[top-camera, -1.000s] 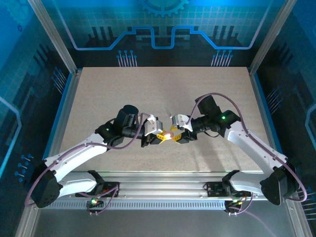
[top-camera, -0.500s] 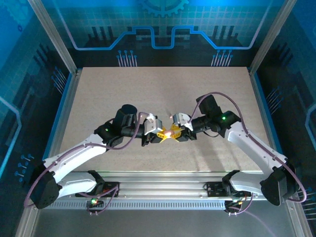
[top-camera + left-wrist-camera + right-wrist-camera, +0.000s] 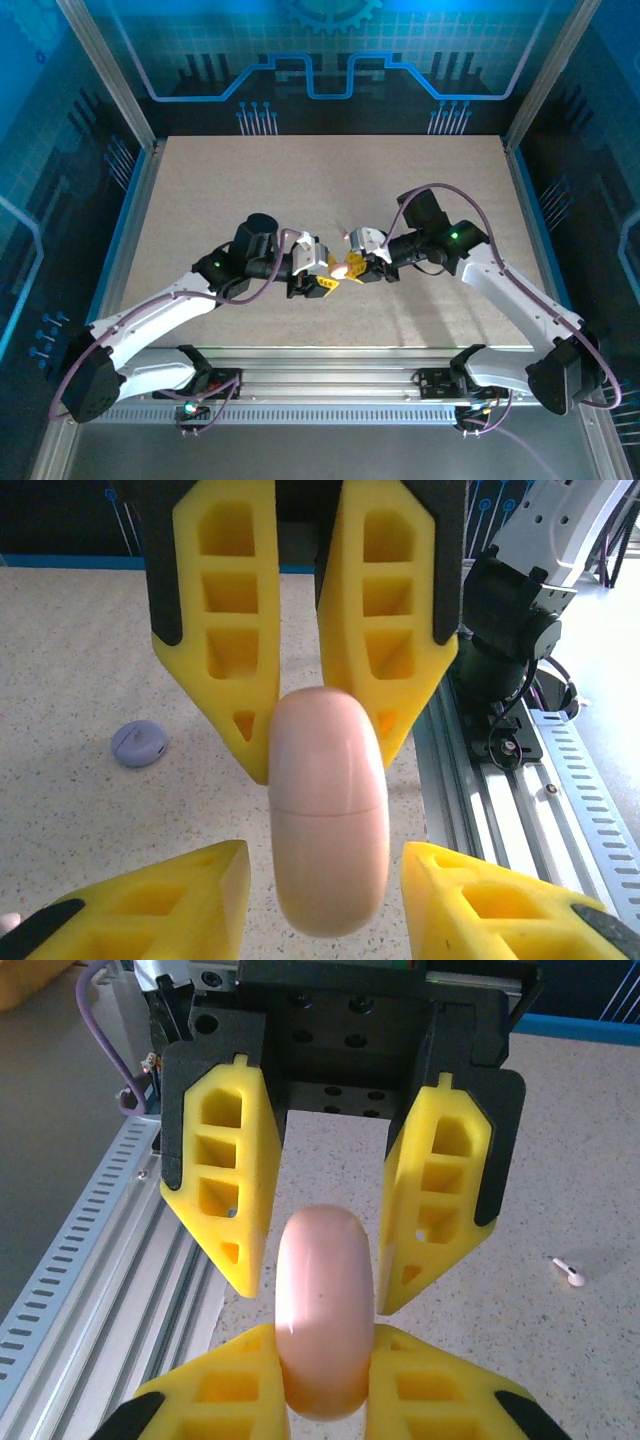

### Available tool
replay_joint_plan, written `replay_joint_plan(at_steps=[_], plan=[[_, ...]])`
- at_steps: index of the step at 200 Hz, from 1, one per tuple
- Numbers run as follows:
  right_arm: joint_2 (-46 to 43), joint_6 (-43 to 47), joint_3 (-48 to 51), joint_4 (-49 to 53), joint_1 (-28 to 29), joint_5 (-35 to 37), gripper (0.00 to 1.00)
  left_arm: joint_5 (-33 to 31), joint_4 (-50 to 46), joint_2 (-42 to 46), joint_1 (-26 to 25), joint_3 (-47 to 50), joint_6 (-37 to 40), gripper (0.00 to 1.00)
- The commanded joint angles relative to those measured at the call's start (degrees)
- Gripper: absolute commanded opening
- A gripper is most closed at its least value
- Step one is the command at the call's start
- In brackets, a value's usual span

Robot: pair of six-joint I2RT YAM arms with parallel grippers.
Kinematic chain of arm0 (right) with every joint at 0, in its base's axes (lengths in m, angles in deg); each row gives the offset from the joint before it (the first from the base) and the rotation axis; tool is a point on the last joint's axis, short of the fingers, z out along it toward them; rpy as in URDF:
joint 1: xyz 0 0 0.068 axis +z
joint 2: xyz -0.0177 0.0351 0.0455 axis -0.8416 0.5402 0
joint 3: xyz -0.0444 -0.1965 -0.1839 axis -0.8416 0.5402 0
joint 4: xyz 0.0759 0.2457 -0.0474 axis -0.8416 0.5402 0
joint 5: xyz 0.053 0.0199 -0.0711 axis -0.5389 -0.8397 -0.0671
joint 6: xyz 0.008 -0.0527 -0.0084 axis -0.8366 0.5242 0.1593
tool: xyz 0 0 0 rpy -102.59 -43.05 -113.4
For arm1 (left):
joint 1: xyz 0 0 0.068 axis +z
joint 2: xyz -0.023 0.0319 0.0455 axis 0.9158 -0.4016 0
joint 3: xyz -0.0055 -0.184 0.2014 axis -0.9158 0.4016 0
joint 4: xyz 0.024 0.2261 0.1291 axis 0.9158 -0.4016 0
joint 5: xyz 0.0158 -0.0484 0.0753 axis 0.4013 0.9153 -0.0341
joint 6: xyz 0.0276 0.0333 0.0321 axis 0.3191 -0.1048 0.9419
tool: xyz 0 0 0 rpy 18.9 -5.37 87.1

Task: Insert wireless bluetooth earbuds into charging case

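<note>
Over the table (image 3: 250, 180) a handover looks in hand: the right gripper (image 3: 322, 1355) pinches the closed pink charging case (image 3: 327, 810), the left gripper (image 3: 325, 875) holds its fingers spread beside it, so the left should next close on the case again and take it back.

Centre case (image 3: 327, 810): pale pink, plain
Left-edge case (image 3: 139, 744): greyish lilac
Fingers (image 3: 230, 610): bright yellow, black backing
Tabletop (image 3: 60, 660): beige, dark-speckled
Earbud (image 3: 569, 1272): white
Cables (image 3: 437, 187): purple

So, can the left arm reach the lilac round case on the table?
Probably yes: the left end effector stands open around the pink oval case, which the right end effector clamps; the lilac round case lies unobstructed.
</note>
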Motion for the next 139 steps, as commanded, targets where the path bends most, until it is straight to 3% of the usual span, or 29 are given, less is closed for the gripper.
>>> replay_joint_plan(at_steps=[1, 100, 139], plan=[[0.9, 1.6, -2.3, 2.7, 1.2, 1.4, 0.16, 2.8, -0.3, -0.5, -0.2, -0.9, 0.0, 0.44], [3.2, 2.5, -4.8, 4.9, 3.0, 4.9, 0.15, 2.9, -2.5, -0.4, -0.3, -1.7, 0.6, 0.34], [2.9, 1.5, -4.7, 4.4, 3.2, 4.2, 0.17, 2.8, -2.4, -0.5, -0.3, -1.9, 0.8, 0.19]])
